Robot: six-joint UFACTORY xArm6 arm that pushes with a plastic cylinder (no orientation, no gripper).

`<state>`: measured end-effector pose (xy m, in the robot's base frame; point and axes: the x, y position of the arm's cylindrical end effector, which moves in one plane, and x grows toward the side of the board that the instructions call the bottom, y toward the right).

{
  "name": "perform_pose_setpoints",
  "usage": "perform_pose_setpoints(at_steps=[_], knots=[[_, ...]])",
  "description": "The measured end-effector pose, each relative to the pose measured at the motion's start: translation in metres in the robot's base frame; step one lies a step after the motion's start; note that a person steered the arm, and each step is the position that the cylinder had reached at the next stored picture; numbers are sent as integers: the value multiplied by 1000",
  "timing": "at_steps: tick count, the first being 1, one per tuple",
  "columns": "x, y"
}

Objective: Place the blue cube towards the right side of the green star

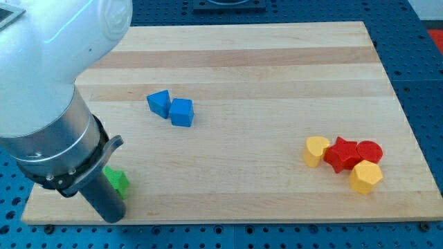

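Observation:
The blue cube (pixel 182 112) lies left of the board's middle, touching a second blue block (pixel 158 103) of unclear shape on its left. The green star (pixel 118 182) sits near the board's bottom left corner, partly hidden behind my arm. My dark rod comes down from the large white and grey arm at the view's left. Its tip (pixel 113 218) is at the board's bottom edge, just below and against the left of the green star. The tip is far below and left of the blue cube.
A cluster lies at the lower right: a yellow heart (pixel 316 151), a red star (pixel 342 153), a red cylinder (pixel 369 151) and a yellow hexagon (pixel 365 177). The wooden board (pixel 277 62) rests on a blue surface.

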<state>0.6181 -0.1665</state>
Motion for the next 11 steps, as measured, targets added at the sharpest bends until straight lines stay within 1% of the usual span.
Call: perform_pose_setpoints(at_steps=[1,2,3,4,5,6,7,9,10,11], knots=[[-33,-5],[-35,5],[-56,80],[-125,147],[-223,154],[-272,103],[-259,76],[-246,75],[-238,65],[-227,42]])
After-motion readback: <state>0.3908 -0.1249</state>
